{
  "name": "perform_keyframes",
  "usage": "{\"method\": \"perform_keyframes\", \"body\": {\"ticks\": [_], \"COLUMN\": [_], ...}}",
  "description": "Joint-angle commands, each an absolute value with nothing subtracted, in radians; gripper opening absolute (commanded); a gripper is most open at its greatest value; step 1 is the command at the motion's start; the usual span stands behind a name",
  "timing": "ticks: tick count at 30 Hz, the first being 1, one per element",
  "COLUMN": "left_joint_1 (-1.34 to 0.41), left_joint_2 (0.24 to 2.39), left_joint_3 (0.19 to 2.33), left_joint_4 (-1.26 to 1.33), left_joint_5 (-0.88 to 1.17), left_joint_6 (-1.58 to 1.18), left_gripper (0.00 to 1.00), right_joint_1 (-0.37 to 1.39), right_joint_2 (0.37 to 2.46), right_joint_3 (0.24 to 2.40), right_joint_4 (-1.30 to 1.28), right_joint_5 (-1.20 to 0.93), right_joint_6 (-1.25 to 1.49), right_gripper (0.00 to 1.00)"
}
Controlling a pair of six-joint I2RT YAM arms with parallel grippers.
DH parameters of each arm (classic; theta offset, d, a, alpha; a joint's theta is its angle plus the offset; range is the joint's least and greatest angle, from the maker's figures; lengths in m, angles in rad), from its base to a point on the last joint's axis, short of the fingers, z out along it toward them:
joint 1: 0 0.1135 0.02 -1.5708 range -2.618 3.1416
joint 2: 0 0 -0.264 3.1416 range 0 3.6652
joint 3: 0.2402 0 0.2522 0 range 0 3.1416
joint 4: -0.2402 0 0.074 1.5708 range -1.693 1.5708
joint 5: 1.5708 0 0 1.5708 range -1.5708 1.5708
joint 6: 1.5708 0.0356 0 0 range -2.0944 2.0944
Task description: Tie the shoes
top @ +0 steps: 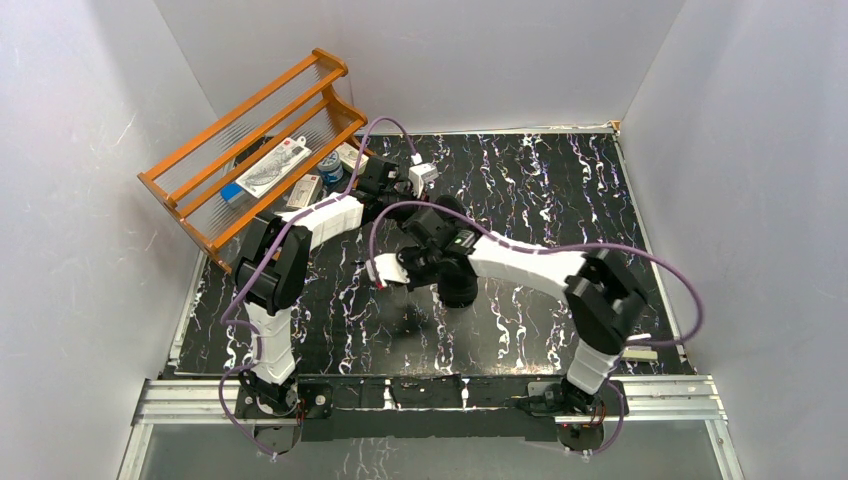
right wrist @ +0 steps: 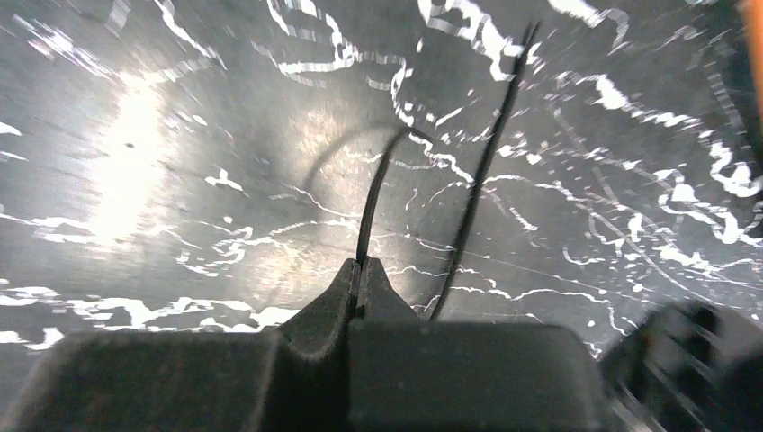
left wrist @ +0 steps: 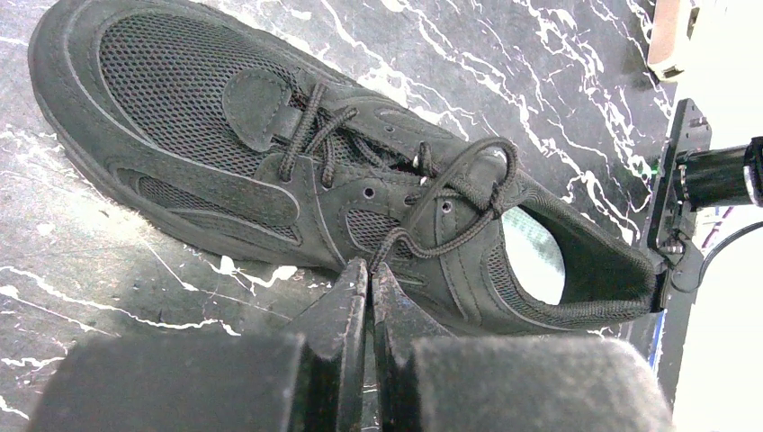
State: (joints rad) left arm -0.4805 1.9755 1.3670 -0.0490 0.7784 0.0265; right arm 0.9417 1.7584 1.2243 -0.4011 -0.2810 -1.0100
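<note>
Across the left wrist view lies the black mesh sneaker (left wrist: 270, 171) on its sole, toe toward the upper left of the frame and heel toward the right edge, with the pale insole showing through the opening at the right. Its thin black laces (left wrist: 468, 193) cross over the tongue and form a loose loop above the top eyelets; no finished bow is visible. One strand drops from the eyelets straight to the tips of the left end effector (left wrist: 369, 270) at the bottom centre. The fingers there are pressed together and pinch that strand just beside the sneaker's side wall.

The right wrist view is blurred. The right end effector (right wrist: 360, 270) sits at the bottom centre with its fingers closed tight on another thin strand of the laces, which rises from the tips in a curve. A second strand runs as a straight dark line to its right.

From the top camera, both arms reach to the middle of the bench (top: 560, 190), a black surface veined with white. Their wrists crowd together there and cover most of the sneaker, so its outline cannot be made out. An orange wooden rack (top: 250, 150) stands at the upper left, holding a few small packages.
</note>
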Motion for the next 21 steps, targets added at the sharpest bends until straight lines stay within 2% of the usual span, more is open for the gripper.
{"method": "perform_keyframes", "body": {"ticks": [1,6,10,12,15,19,21], "left_joint_1": [-0.476,-0.476,-0.476,-0.476,-0.476,-0.476,-0.477], "left_joint_2": [1.93,1.921,1.91,1.887,1.847,1.822,1.818], "left_joint_3": [1.336,1.314,1.283,1.24,1.194,1.154,1.146], "left_joint_4": [-0.006,0.064,0.117,0.178,0.247,0.32,0.321], "left_joint_5": [0.811,0.839,0.841,0.821,0.788,0.762,0.744], "left_joint_6": [-0.051,-0.157,-0.244,-0.321,-0.382,-0.449,-0.448], "left_gripper": [0.0,0.0,0.0,0.0,0.0,0.0,0.0], "right_joint_1": [0.95,0.946,0.931,0.871,0.814,0.742,0.685], "right_joint_2": [1.568,1.427,1.323,1.287,1.297,1.322,1.3], "right_joint_3": [1.177,1.047,1.02,1.087,1.186,1.293,1.285], "right_joint_4": [-0.335,-0.247,-0.166,-0.247,-0.41,-0.671,-0.682], "right_joint_5": [-0.429,-0.403,-0.272,-0.211,-0.187,-0.037,-0.056], "right_joint_6": [-0.777,-0.511,-0.182,0.074,0.242,0.481,0.581], "right_gripper": [0.0,0.0,0.0,0.0,0.0,0.0,0.0]}}
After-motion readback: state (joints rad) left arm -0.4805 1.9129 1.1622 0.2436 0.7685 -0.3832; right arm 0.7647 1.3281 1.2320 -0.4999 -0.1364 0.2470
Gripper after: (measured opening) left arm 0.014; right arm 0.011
